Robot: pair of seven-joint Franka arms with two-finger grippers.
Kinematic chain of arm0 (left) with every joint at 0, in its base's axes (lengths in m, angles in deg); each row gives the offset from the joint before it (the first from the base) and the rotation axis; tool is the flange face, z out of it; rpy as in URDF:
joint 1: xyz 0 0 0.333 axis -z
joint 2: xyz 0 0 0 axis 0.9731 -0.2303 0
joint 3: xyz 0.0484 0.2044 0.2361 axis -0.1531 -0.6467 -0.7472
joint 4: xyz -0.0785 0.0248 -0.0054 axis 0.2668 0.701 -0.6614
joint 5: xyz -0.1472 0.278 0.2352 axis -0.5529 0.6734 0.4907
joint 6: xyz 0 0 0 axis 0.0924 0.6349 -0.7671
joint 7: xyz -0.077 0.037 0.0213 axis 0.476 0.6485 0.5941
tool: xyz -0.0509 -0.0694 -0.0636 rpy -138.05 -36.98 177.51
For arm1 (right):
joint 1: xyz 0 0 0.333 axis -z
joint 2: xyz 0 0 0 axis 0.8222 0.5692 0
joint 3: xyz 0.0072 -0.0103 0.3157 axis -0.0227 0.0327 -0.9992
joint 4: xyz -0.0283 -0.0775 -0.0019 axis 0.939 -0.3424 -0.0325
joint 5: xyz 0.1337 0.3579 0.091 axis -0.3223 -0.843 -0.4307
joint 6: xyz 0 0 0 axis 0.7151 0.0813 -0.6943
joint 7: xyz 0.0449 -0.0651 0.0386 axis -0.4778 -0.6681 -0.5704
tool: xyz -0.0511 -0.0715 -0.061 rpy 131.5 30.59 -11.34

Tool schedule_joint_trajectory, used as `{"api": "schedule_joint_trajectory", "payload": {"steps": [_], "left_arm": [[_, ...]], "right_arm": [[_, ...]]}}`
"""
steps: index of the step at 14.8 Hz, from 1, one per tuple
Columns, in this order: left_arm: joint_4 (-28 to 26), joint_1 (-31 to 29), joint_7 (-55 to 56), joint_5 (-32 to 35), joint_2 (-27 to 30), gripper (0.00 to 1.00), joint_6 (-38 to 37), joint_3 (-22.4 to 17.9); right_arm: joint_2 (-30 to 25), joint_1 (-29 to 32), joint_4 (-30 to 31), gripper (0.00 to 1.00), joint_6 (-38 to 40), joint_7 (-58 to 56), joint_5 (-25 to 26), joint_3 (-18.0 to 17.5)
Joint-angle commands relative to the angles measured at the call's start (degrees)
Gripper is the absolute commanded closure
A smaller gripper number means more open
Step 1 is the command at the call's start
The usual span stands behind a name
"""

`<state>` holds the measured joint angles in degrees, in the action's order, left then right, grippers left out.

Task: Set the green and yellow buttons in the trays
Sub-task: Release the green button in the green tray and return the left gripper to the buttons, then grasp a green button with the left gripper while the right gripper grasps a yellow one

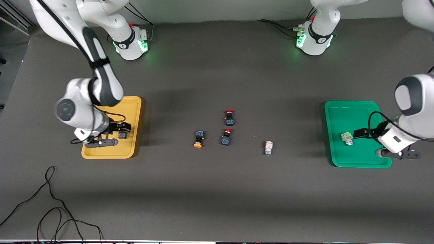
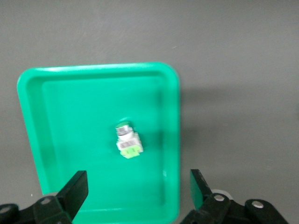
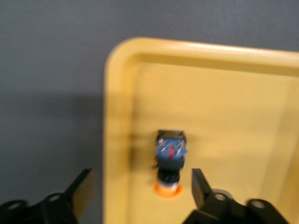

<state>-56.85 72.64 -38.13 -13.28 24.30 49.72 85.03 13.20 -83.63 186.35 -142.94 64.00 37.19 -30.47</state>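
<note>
A dark grey counter [image 1: 217, 189] carries 2 trays and a loose cluster of push-button switches about midway between them. Taking the green tray [image 1: 352, 112] at the left arm's end as the landmark: 1 white and pale green button [image 1: 347, 138] lies inside it, near the rim that faces the cluster. Well apart from the tray, toward the right arm's end, a second white and green button [image 1: 268, 148] lies on the bare counter; past it come 2 red-capped switches [image 1: 229, 117], 1 nearer the front camera than the other, then an orange-capped button [image 1: 199, 139]. At the other end of the counter is the yellow tray [image 1: 130, 105], with another orange-capped button [image 3: 170, 161] lying in it. A black cable [image 1: 51, 203] trails across the counter's front corner at the right arm's end. The left gripper [image 1: 357, 133] reaches well above the green tray, its jaws spread wide and holding nothing, the button lying free just in front of them. The right gripper [image 1: 122, 130] bends down over the yellow tray, jaws likewise wide apart and empty, either side of its button.
</note>
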Motion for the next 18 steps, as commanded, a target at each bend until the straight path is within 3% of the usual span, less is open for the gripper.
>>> {"api": "schedule_joint_trajectory", "payload": {"steps": [1,4,6,9,13,18], "left_arm": [[1.59,8.59,9.42,-0.35,-0.14,0.03,-1.71,-0.32],[1.68,19.57,27.58,-0.52,-1.1,0.02,1.44,-0.32],[1.68,24.95,33.95,-0.35,-2.24,0.02,3.74,-0.32],[1.94,30.75,34.24,-0.26,-5.49,0.02,8.21,-0.32],[1.33,32.35,33.36,0.27,-12.78,0.02,16.73,-0.4],[0.53,31.91,33.18,0.36,-17.45,0.02,21.58,-0.32]], "right_arm": [[-1.87,-0.42,-10.38,0.0,13.06,5.76,-1.18,0.42],[-0.02,-1.38,-21.21,0.0,23.11,15.7,-1.53,-1.24],[0.68,-4.71,-22.55,0.0,22.69,22.11,-3.63,-2.39],[4.62,-12.17,-23.17,0.0,16.74,31.69,-7.33,-2.31],[13.58,-20.79,-23.35,0.0,4.52,39.98,-7.42,-2.39],[21.15,-24.15,-23.44,0.0,-3.75,40.34,-10.58,-2.48]]}}
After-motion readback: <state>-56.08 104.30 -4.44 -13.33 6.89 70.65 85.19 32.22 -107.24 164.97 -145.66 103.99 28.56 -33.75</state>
